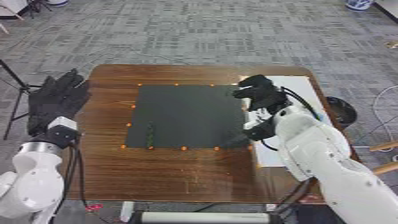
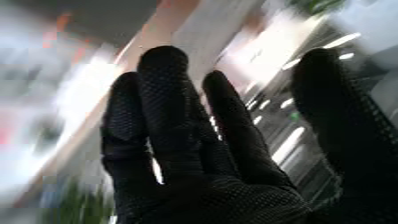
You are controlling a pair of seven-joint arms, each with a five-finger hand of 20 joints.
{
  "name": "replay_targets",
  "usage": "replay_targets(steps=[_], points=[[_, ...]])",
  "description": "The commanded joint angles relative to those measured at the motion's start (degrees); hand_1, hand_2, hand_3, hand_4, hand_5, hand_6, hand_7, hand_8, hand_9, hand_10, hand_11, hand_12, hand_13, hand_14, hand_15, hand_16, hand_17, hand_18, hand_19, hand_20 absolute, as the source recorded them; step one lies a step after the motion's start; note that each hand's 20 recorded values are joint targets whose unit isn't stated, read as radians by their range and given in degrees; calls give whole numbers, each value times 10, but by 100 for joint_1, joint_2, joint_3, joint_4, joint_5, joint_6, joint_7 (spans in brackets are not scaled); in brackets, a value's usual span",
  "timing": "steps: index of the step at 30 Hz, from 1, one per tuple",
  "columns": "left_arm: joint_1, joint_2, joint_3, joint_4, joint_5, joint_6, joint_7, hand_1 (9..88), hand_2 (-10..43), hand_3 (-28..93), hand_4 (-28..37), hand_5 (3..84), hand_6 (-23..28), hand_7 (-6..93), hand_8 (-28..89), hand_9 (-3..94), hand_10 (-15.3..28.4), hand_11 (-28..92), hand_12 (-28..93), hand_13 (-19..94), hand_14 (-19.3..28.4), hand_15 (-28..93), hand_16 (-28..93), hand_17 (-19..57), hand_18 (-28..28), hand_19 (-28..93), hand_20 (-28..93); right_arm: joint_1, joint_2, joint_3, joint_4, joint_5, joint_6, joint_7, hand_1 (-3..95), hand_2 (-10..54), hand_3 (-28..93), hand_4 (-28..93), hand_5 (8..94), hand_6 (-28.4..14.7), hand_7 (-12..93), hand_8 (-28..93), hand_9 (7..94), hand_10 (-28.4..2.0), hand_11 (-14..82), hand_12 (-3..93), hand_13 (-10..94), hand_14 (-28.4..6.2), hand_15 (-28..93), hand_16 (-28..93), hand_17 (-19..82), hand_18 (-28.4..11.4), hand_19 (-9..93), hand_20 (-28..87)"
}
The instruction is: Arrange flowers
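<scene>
Head view: the right hand [image 1: 258, 94] is moving over the white sheet [image 1: 300, 84], well apart from the thin stem [image 1: 150, 136] on the dark mat [image 1: 191, 110], near its lower left corner. A quick move is suggested. The stem is seen as slender and dark green; no bloom can be made out. Beside the table [image 1: 102, 165], the left hand [image 1: 58, 100] is held with fingers extended.

Right wrist view: the right hand's fingers are spread, nothing visibly pinched.
</scene>
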Motion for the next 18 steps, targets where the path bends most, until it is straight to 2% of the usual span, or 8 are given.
replay_targets(steps=[1, 3, 5, 7, 8, 11, 16, 18], points=[[-55, -70, -2, -168, -5, 23, 57, 260, 164, 746, -283, 450, 97, 101, -79, 336, 152, 201, 99, 260, 145, 245, -52, -55, 148, 361, 94, -824, 439, 851, -207, -1322, -98, 886, 344, -87, 734, -182, 457, -117, 125, -54, 499, -213, 132, 167, 588, -131, 654, 249, 303, -232, 802, 320], [45, -94, -41, -235, 9, 48, 112, 261, 164, 746, -283, 450, 97, 101, -78, 336, 152, 201, 99, 260, 145, 246, -52, -55, 148, 362, 93, -1082, 533, 1102, -275, -1533, -249, 1015, 377, -95, 729, -188, 474, -115, 121, -56, 513, -210, 135, 168, 597, -127, 655, 248, 308, -237, 805, 324], [145, -137, -91, -283, 55, 18, 110, 261, 164, 746, -283, 451, 97, 101, -79, 338, 151, 203, 100, 260, 146, 246, -51, -55, 148, 363, 93, -1308, 582, 1395, -351, -1564, -553, 1150, 394, -95, 725, -194, 485, -113, 118, -57, 520, -208, 135, 168, 603, -126, 655, 249, 311, -239, 807, 324], [203, -178, -116, -291, 106, -12, 86, 261, 163, 746, -283, 452, 97, 101, -79, 339, 151, 203, 100, 260, 146, 247, -52, -55, 149, 363, 93, -1530, 611, 1677, -415, -1572, -766, 1292, 401, -95, 726, -204, 488, -112, 115, -57, 521, -208, 134, 168, 603, -126, 654, 253, 311, -240, 807, 325], [217, -181, -114, -301, 121, 28, 94, 261, 163, 746, -283, 452, 97, 101, -79, 339, 151, 204, 100, 260, 146, 246, -52, -55, 149, 363, 92, -1634, 624, 1811, -438, -1568, -866, 1353, 402, -95, 725, -211, 492, -113, 114, -57, 521, -209, 133, 169, 603, -125, 653, 255, 311, -240, 807, 325], [300, -198, -143, -357, 114, 32, 171, 261, 163, 745, -283, 453, 97, 101, -79, 341, 151, 205, 99, 261, 146, 246, -52, -55, 148, 362, 92, -1911, 703, 2073, -499, -1701, -1036, 1668, 403, -95, 724, -224, 496, -113, 110, -58, 524, -210, 131, 170, 604, -126, 652, 256, 312, -241, 808, 325], [463, -233, -216, -476, 181, 92, 219, 262, 164, 743, -283, 454, 97, 102, -79, 346, 152, 208, 99, 263, 146, 249, -51, -57, 150, 364, 92, -2429, 757, 2495, -630, -1963, -1446, 1939, 440, -95, 726, -255, 509, -118, 85, -61, 528, -210, 126, 170, 601, -127, 646, 258, 310, -250, 805, 324], [482, -239, -226, -493, 193, 78, 228, 262, 164, 744, -283, 453, 97, 103, -79, 344, 153, 207, 99, 263, 146, 250, -51, -58, 151, 364, 93, -2628, 724, 2690, -678, -1905, -1611, 2026, 445, -95, 721, -269, 515, -120, 79, -60, 534, -210, 126, 172, 602, -126, 645, 259, 309, -251, 805, 325]])
